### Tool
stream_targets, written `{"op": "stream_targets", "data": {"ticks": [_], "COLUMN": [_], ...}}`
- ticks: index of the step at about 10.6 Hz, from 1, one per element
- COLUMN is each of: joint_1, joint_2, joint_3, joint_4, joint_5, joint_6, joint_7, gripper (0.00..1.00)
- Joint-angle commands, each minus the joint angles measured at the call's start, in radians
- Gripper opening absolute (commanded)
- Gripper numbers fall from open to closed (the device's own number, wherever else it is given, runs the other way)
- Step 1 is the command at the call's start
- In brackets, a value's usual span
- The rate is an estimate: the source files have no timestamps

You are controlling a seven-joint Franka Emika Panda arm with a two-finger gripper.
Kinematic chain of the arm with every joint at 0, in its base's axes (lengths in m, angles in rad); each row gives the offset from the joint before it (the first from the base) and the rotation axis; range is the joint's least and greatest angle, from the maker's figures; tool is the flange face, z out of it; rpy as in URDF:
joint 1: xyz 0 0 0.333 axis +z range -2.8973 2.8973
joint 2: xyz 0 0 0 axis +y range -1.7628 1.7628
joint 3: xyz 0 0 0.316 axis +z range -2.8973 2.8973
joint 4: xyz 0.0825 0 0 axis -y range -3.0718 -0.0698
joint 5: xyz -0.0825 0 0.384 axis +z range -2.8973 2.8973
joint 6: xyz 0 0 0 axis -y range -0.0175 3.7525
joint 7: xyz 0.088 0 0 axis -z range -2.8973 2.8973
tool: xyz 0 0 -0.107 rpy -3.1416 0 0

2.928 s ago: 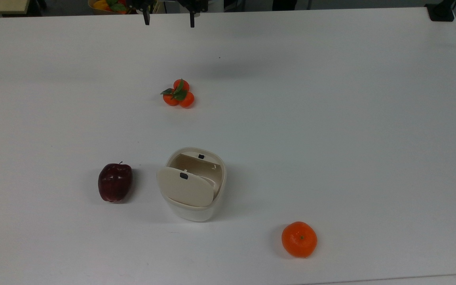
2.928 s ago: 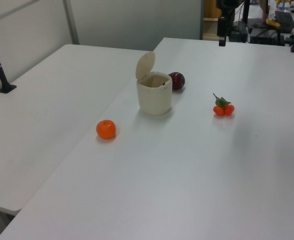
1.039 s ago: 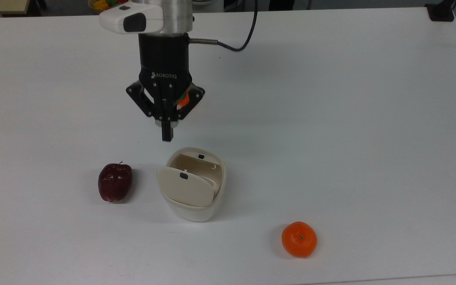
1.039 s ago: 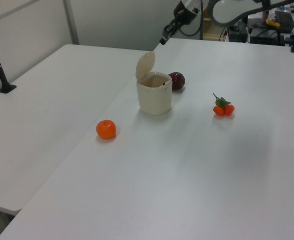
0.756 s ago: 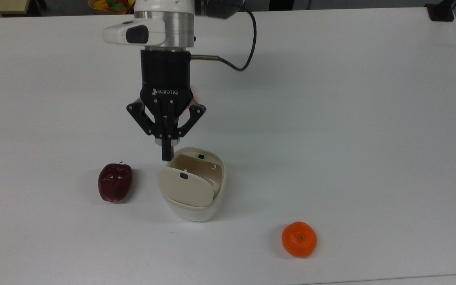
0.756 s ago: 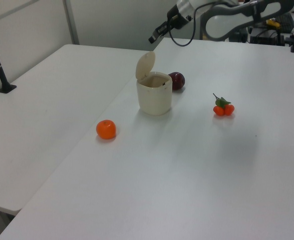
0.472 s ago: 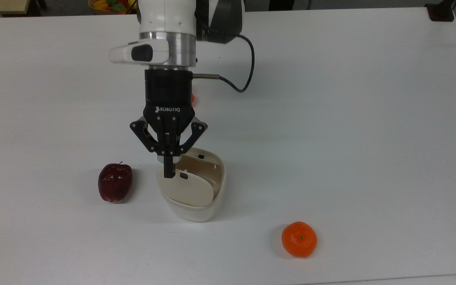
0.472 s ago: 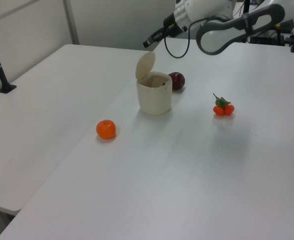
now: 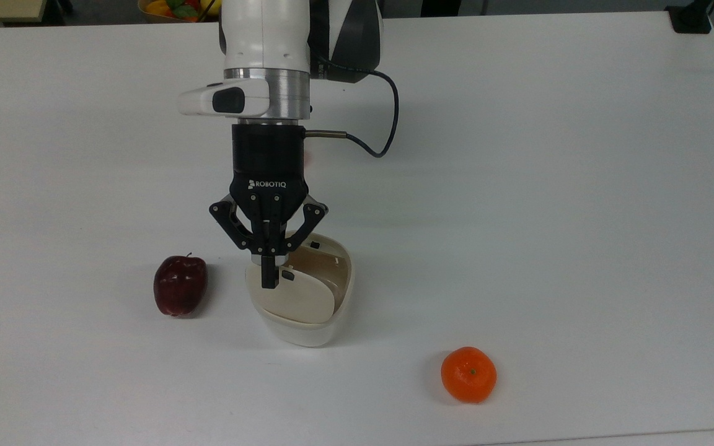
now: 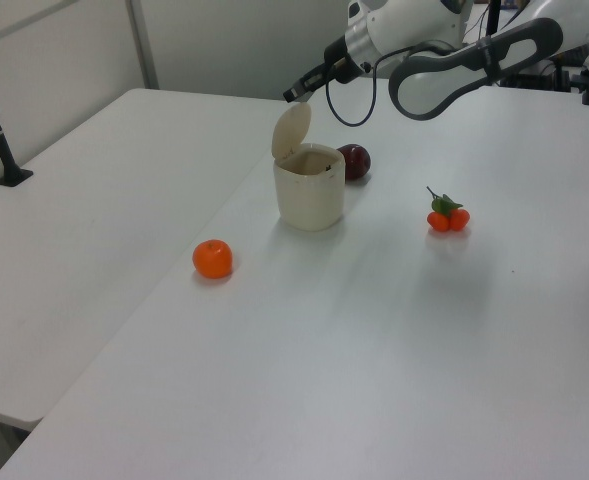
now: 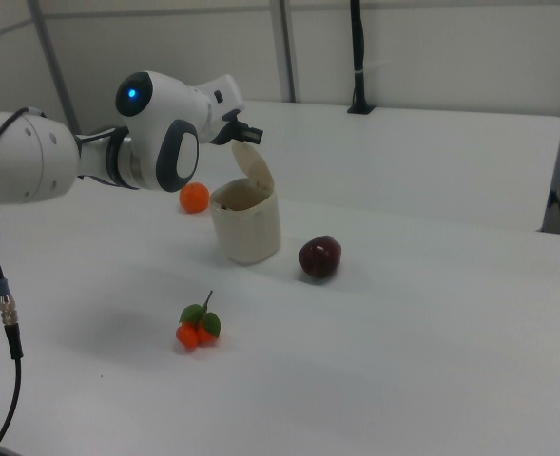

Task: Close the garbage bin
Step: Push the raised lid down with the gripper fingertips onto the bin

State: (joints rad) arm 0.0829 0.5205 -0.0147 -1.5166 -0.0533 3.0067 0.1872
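The cream-white garbage bin [image 9: 326, 310] stands near the table's middle with its beige lid [image 9: 295, 300] hinged up and its inside showing. In the left view the lid [image 10: 292, 130] stands nearly upright above the bin [image 10: 309, 195]. My gripper [image 9: 268, 282] is shut with nothing in it. Its tip hangs over the lid's top edge by the small black mark. The left view puts the gripper [image 10: 290, 96] just above the lid's upper rim, and the right view shows the gripper [image 11: 256, 139] close over the lid [image 11: 254, 169]; whether they touch I cannot tell.
A dark red apple [image 9: 180, 285] lies on the top view's left of the bin. An orange [image 9: 468, 374] sits toward the front right. A cluster of small oranges with leaves [image 10: 448, 215] lies farther back. The white table [image 9: 518, 186] stretches wide around them.
The arm has come in from the far edge toward the bin, the gripper shut on the way, and its tip now sits over the raised lid. The lid has not moved.
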Motion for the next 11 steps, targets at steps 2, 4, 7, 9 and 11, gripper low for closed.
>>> {"op": "stream_targets", "data": {"ticks": [2, 4, 7, 9, 11], "joint_1": [0.014, 0.030, 0.055, 0.058, 0.057], "joint_2": [-0.068, -0.082, -0.085, -0.079, -0.066], "joint_3": [0.005, 0.007, 0.006, 0.006, 0.002], "joint_4": [0.001, 0.001, -0.010, -0.027, -0.031], "joint_5": [0.010, 0.013, 0.006, 0.003, -0.006], "joint_6": [-0.286, -0.424, -0.525, -0.526, -0.526], "joint_7": [0.018, 0.018, 0.018, 0.018, 0.018], "gripper": [0.00, 0.00, 0.00, 0.00, 0.00]}}
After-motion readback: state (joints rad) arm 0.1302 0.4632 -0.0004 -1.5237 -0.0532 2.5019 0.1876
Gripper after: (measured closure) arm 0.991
